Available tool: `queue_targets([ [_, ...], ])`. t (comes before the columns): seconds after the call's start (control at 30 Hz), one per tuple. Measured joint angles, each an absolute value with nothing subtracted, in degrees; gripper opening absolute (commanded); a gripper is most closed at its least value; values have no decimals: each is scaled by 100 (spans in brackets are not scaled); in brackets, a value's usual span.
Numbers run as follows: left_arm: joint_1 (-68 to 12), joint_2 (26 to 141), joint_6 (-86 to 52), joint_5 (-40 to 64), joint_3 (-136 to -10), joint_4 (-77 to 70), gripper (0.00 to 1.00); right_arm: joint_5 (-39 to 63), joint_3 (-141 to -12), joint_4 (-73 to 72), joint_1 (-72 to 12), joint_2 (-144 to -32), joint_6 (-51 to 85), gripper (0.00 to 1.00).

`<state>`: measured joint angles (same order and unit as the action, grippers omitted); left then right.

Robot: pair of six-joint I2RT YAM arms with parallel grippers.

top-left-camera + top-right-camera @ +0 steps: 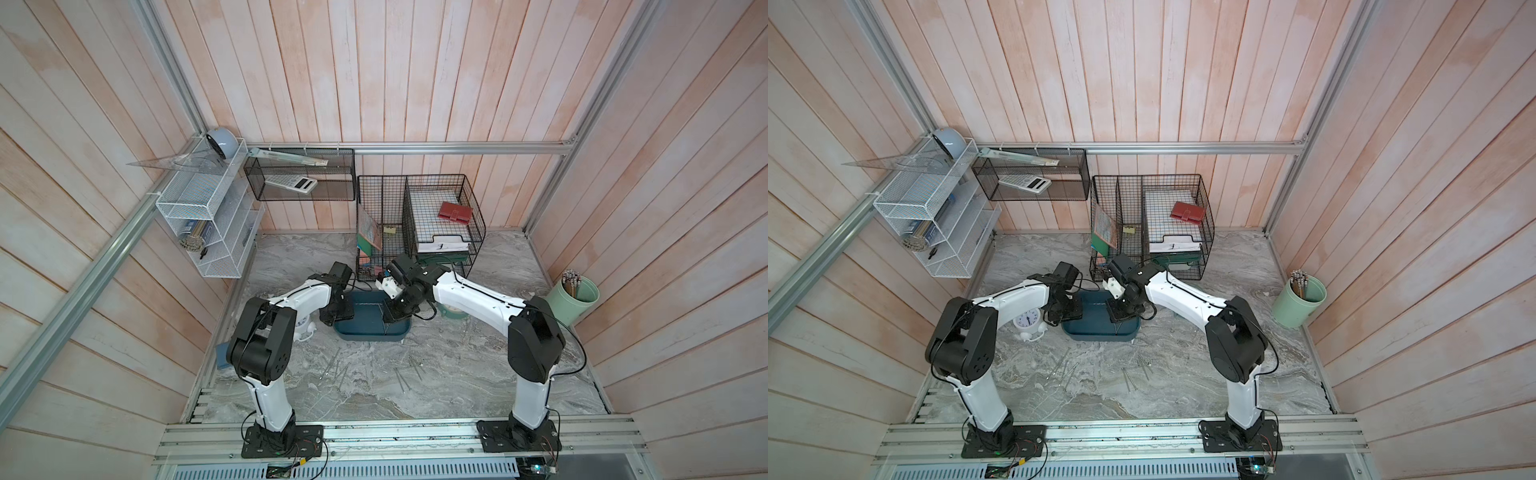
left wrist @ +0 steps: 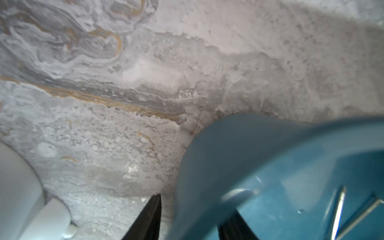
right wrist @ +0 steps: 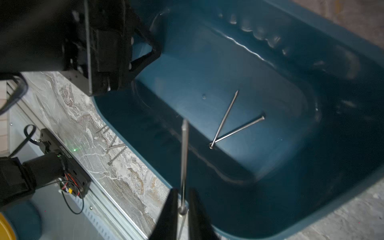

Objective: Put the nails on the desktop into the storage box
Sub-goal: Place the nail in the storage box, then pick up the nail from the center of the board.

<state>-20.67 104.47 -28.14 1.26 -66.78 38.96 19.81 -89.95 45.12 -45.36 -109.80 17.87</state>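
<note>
Nail [image 3: 184, 162] between parted right jaws

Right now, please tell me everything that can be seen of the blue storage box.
The storage box is a shallow, dark teal plastic tray with rounded corners and a rim, flat on the desktop. Two nails lie in a V on its floor. The left claw straddles its rim; the right claw hovers above it.

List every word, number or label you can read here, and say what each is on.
No text here can be read.
White clock: dial numerals too small.
Calculator: keys and display too small.
Black arm base: white print, too blurred.
</note>
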Motion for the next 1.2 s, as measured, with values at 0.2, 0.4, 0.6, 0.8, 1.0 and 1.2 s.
queue_targets([
  [0.2,-2285,10318,-2963,198,-6536,3804,47,2154,-8914,4536,-4460,-10739,1778,56],
  [0.4,-2342,10232,-3037,261,-6420,3756,47,2147,-8300,4611,-4377,-9697,1743,45],
  [0.6,-2342,10219,-3068,279,-6390,3743,47,1918,-7168,5041,-5011,-8305,1780,32],
  [0.8,-2342,10219,-3065,279,-6386,3739,48,1125,-6479,5262,-6241,-8361,2104,29],
  [1.0,-2342,10219,-3059,276,-6383,3747,48,556,-6292,5247,-6440,-8982,2095,28],
  [1.2,-2342,10219,-3039,276,-6383,3747,48,333,-6375,5218,-6637,-9692,1955,28],
])
